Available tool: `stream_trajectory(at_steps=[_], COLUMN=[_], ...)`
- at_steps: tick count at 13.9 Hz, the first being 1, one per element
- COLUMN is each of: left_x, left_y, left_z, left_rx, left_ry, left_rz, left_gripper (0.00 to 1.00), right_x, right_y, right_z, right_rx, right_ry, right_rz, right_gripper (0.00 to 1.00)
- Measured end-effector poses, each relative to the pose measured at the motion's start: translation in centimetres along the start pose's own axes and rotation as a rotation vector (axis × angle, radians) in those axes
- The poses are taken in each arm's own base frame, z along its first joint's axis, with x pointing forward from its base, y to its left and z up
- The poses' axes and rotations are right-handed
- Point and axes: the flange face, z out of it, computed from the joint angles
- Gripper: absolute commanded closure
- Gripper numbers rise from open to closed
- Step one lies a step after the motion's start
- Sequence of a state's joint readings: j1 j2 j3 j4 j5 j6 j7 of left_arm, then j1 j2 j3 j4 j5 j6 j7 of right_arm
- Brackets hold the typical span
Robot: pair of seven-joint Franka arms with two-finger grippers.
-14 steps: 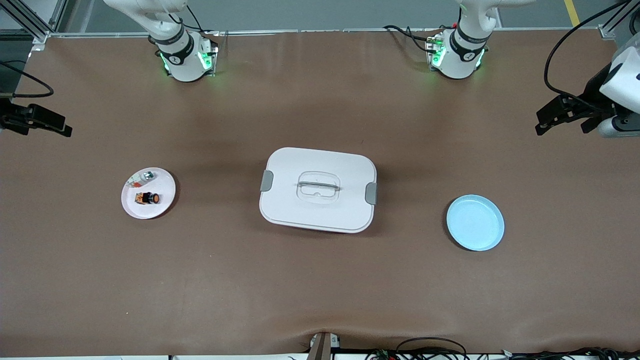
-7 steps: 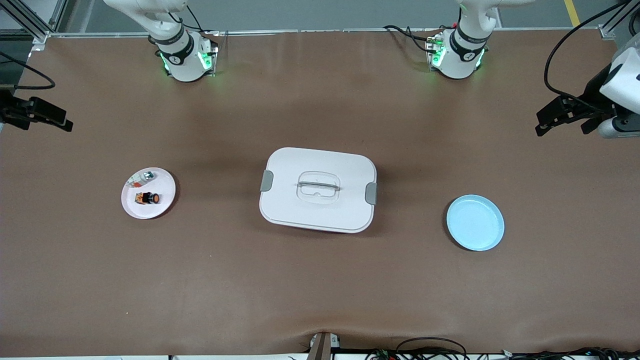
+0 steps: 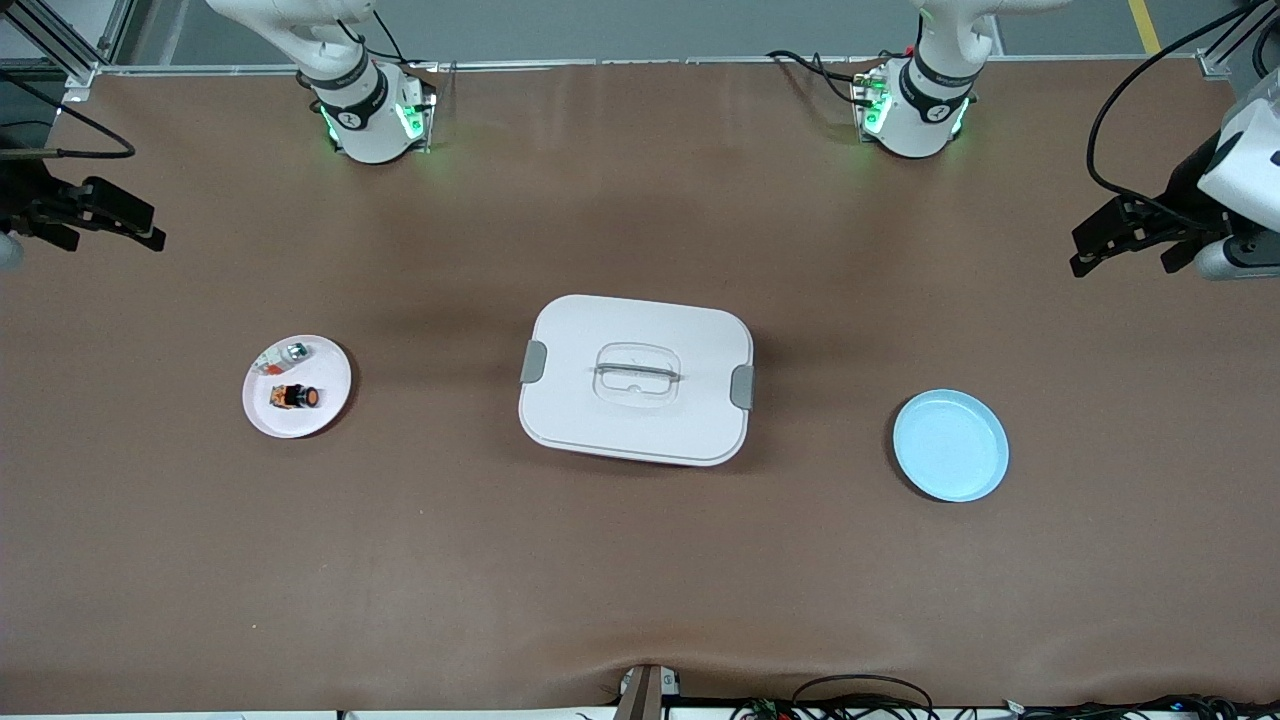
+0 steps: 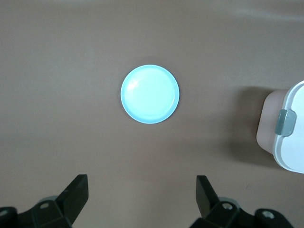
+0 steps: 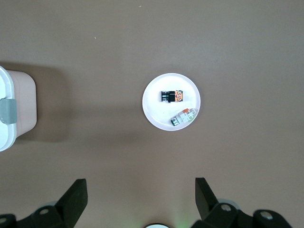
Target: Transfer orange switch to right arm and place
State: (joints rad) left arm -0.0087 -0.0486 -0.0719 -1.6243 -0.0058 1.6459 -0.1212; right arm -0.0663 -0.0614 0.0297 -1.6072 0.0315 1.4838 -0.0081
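Orange switch (image 3: 295,397) on white plate (image 3: 330,405), well apart from both arms' fingers (image 5: 78,194), all spread, empty

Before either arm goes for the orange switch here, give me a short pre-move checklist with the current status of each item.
1. Small black push-button switch with orange cap lies exposed on the round white plate: ok.
2. Small silver-and-green part on the same plate sits apart from the switch: ok.
3. Right gripper open, holding nothing, up over the right arm's end of the table: ok.
4. Left gripper open, holding nothing, up over the left arm's end: ok.
5. Round light-blue plate has nothing on it: ok.
6. White lidded box between the plates, lid on; whether it hampers a handover: cannot tell.
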Motion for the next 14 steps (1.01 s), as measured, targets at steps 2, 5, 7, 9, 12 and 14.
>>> stream_trajectory(at_steps=[2,5,7,9,12,14], left_x=[0.12,0.25,0.28,0.29,0.28,0.17], left_y=[0.02,0.03,0.04,0.04,0.13,0.26], left_z=[-0.09,-0.21,-0.24,-0.30,-0.37,-0.30], left_rx=[-0.001,-0.003,-0.003,-0.003,-0.004,-0.001], left_ry=[0.011,0.024,0.026,0.028,0.029,0.020], left_rz=[0.000,0.000,0.000,0.000,0.002,0.010], left_gripper=[0.00,0.00,0.00,0.00,0.00,0.00], right_x=[-0.41,-0.45,-0.33,-0.23,-0.28,-0.32], right_y=[0.02,0.22,0.36,0.46,0.46,0.45], right_z=[0.01,-0.01,-0.03,-0.18,-0.37,-0.50], right_rx=[0.000,0.000,0.000,0.000,0.000,0.000], right_ry=[0.004,0.013,0.023,0.036,0.043,0.048], right_rz=[0.000,0.004,0.007,0.009,0.008,0.007], right_gripper=[0.00,0.00,0.00,0.00,0.00,0.00])
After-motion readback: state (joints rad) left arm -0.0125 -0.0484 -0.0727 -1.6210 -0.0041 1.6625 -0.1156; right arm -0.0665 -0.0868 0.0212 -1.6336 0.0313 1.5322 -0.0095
